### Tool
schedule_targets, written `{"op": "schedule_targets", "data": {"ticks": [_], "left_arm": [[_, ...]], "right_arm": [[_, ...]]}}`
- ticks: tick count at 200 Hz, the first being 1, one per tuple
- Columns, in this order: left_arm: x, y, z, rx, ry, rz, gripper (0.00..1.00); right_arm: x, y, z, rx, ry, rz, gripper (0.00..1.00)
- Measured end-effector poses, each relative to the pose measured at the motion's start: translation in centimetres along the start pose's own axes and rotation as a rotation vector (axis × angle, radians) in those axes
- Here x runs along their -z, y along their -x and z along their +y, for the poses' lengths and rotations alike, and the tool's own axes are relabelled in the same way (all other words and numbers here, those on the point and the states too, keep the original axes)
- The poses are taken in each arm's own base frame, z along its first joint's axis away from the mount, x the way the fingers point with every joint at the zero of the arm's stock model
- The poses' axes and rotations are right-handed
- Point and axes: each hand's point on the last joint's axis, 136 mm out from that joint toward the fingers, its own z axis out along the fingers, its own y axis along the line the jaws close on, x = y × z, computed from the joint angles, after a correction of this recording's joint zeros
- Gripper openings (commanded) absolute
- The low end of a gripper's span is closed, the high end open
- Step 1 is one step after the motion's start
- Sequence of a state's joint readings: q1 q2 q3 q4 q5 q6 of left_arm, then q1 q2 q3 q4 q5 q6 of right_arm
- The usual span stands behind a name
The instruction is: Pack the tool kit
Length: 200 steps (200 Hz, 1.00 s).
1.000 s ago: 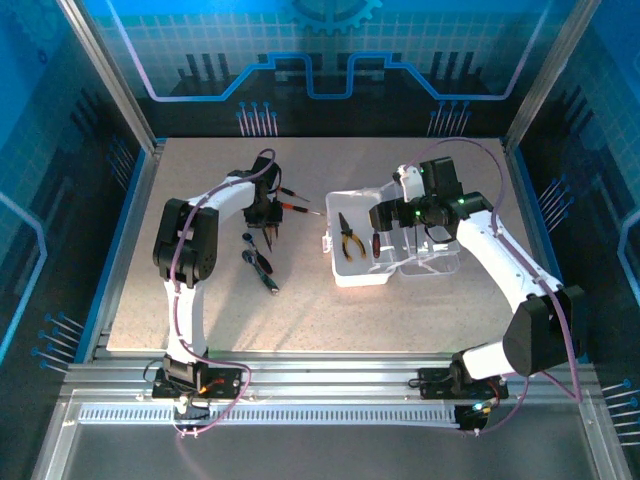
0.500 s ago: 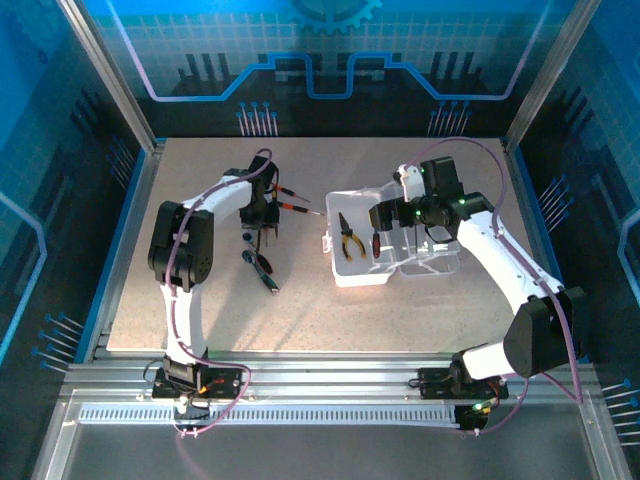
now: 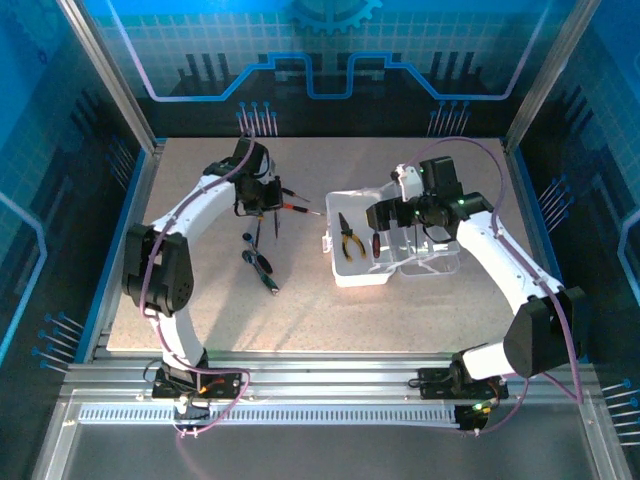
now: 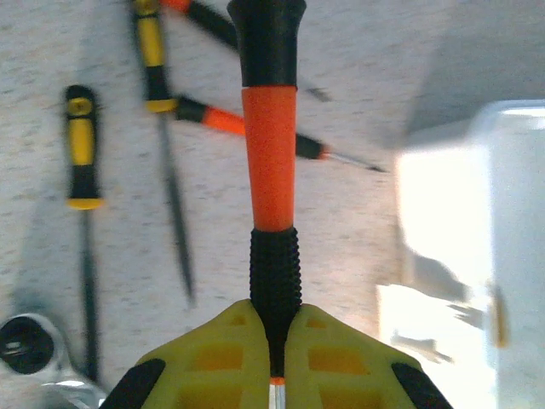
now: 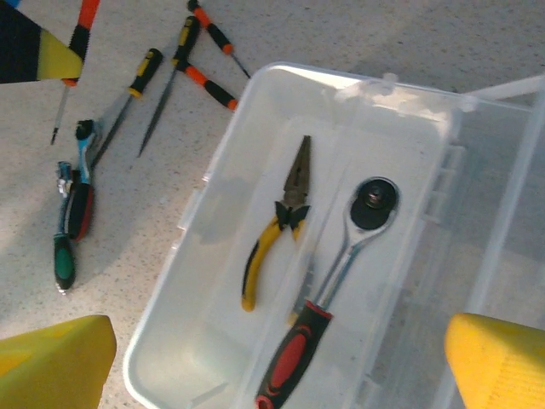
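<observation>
Pliers (image 5: 277,226) with yellow handles lie inside the clear case (image 5: 166,294), just beside a ratchet (image 5: 341,264) with a red and black grip; whether the two touch cannot be told. The case sits on the right half of the desk (image 3: 200,300), its lid (image 5: 511,213) folded open on the side away from the loose tools. The right end effector (image 5: 277,362) hovers over the case with its yellow fingers spread wide and nothing between them. The left end effector (image 4: 274,366) is clamped tight on the black ribbed part of an orange-and-black screwdriver (image 4: 271,162), held above the desk to the left of the case. Below it on the desk lie two yellow-handled screwdrivers (image 4: 81,145) and two more orange screwdrivers (image 4: 247,128), close together, one yellow one touching or crossing one of the orange ones. Nearer the arm bases, a red-gripped tool (image 5: 81,204) and a green-handled tool (image 5: 62,256) lie side by side.
</observation>
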<state>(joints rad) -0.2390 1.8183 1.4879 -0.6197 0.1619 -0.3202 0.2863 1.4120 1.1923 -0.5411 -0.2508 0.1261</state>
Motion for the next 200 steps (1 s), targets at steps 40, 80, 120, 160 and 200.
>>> {"op": "schedule_targets", "data": {"ticks": [40, 80, 120, 160, 200], "left_arm": [[0.8, -0.3, -8.4, -0.057, -0.246, -0.034, 0.00], [1.4, -1.8, -14.2, -0.087, -0.407, -0.013, 0.00], [1.8, -1.8, -15.8, -0.085, -0.462, -0.015, 0.00], [2.0, -2.0, -16.7, -0.083, -0.493, -0.012, 0.00], [2.2, -2.7, -17.6, -0.099, -0.513, 0.002, 0.00]], "right_arm": [[-1.5, 0.4, 4.3, 0.053, 0.098, 0.008, 1.00], [-3.5, 0.7, 7.7, 0.088, 0.166, 0.018, 1.00], [-4.4, 1.1, 8.7, 0.079, 0.189, 0.004, 0.83], [-4.9, 1.6, 8.7, 0.058, 0.191, -0.014, 0.54], [-5.5, 2.0, 8.6, 0.036, 0.192, -0.029, 0.35]]}}
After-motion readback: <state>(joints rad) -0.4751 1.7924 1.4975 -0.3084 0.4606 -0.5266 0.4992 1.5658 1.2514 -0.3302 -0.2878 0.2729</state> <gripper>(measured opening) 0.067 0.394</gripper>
